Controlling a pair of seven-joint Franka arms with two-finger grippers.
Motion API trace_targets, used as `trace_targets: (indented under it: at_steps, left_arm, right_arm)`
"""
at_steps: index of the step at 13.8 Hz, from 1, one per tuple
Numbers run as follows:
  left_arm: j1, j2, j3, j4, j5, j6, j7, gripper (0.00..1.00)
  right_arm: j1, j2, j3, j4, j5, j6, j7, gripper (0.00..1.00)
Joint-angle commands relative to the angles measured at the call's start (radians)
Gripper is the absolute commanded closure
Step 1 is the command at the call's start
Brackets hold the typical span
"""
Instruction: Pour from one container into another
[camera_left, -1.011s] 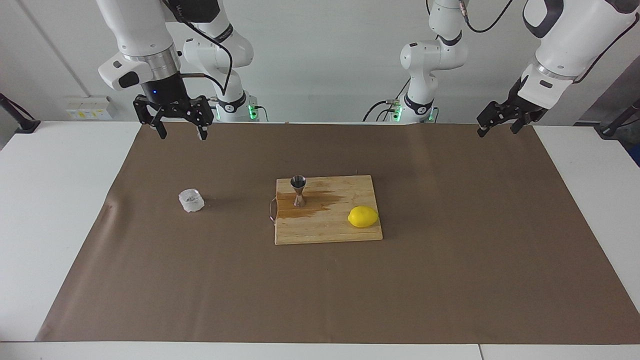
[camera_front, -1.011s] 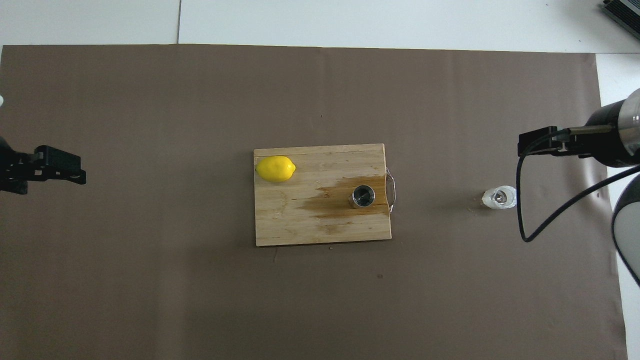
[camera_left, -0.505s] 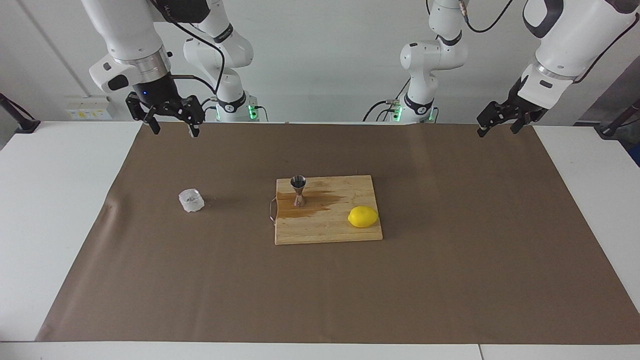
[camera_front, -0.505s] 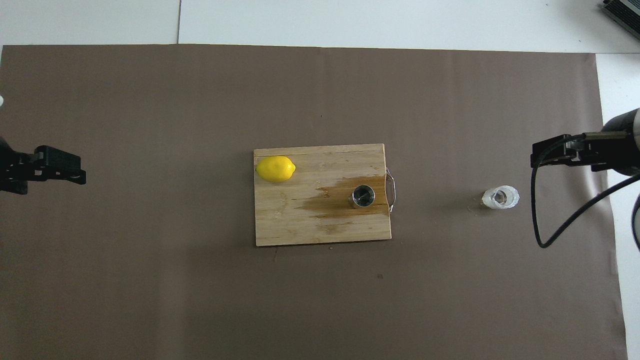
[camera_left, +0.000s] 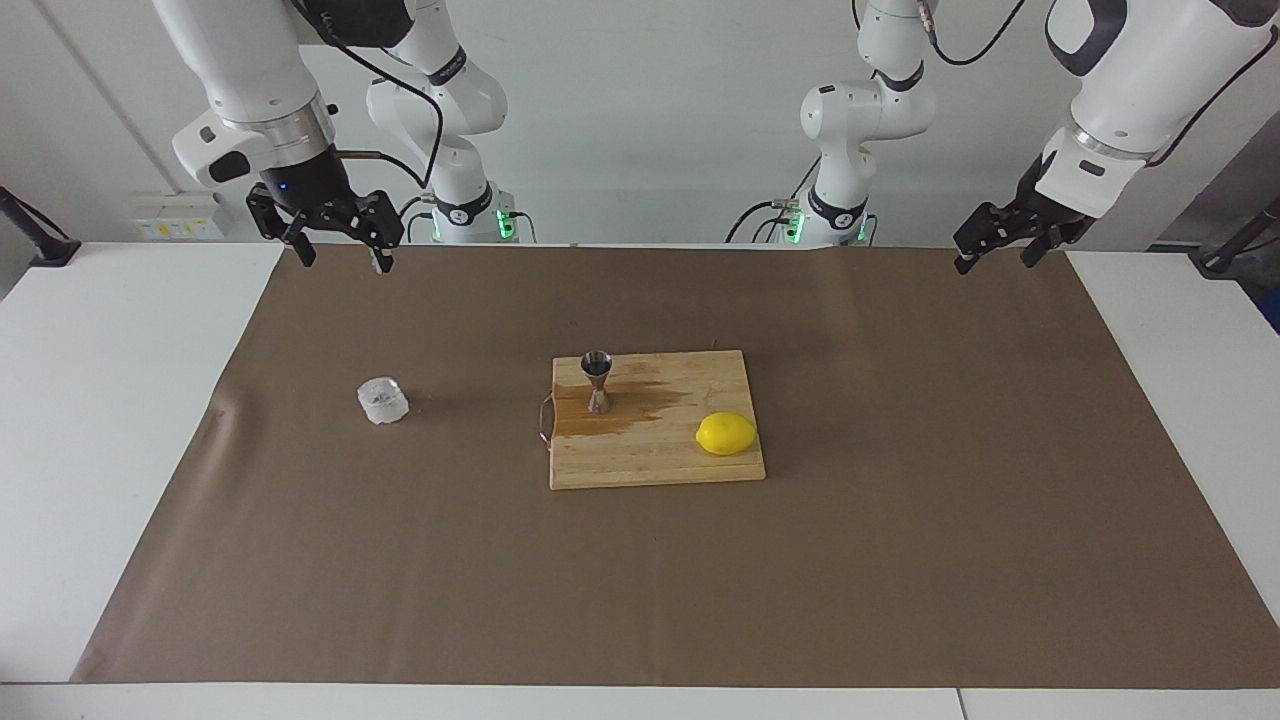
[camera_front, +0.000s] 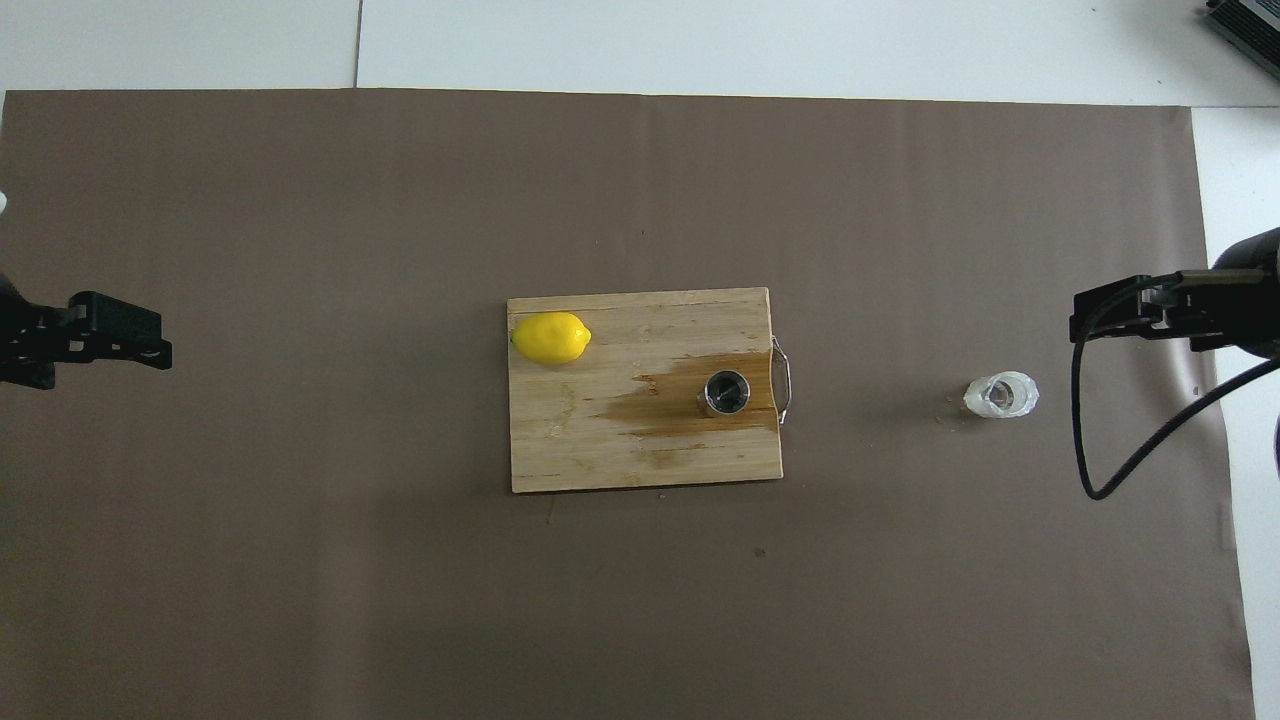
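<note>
The squat clear ribbed cup (camera_left: 383, 401) (camera_front: 1000, 395) stands upright on the brown mat toward the right arm's end of the table. The steel jigger (camera_left: 597, 381) (camera_front: 727, 392) stands upright on a wet patch of the wooden cutting board (camera_left: 660, 462) (camera_front: 570, 440), beside the board's metal handle. My right gripper (camera_left: 344, 262) (camera_front: 1090, 322) hangs open and empty, raised over the mat's edge close to its own base, well apart from the cup. My left gripper (camera_left: 995, 264) (camera_front: 150, 345) waits open and empty, raised over the mat's edge at the left arm's end.
A yellow lemon (camera_left: 726, 433) (camera_front: 551, 337) lies on the board at the end toward the left arm. A brown stain spreads across the board around the jigger. The brown mat (camera_left: 900, 540) covers most of the white table.
My right gripper has pulled away from the cup, toward its own base and the table's end. The cup, jigger, lemon and left arm have not moved.
</note>
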Motion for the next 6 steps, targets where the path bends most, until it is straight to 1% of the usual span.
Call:
trace_targets:
  at_steps: [1, 6]
  left_arm:
    - [0.003, -0.014, 0.001, -0.003, -0.009, -0.014, 0.005, 0.00]
    - [0.003, -0.012, 0.001, -0.003, -0.009, -0.014, 0.005, 0.00]
  right_arm:
    - [0.011, -0.030, -0.013, -0.035, 0.007, -0.002, -0.009, 0.00]
    - [0.002, -0.030, -0.010, -0.039, 0.010, 0.001, -0.015, 0.00]
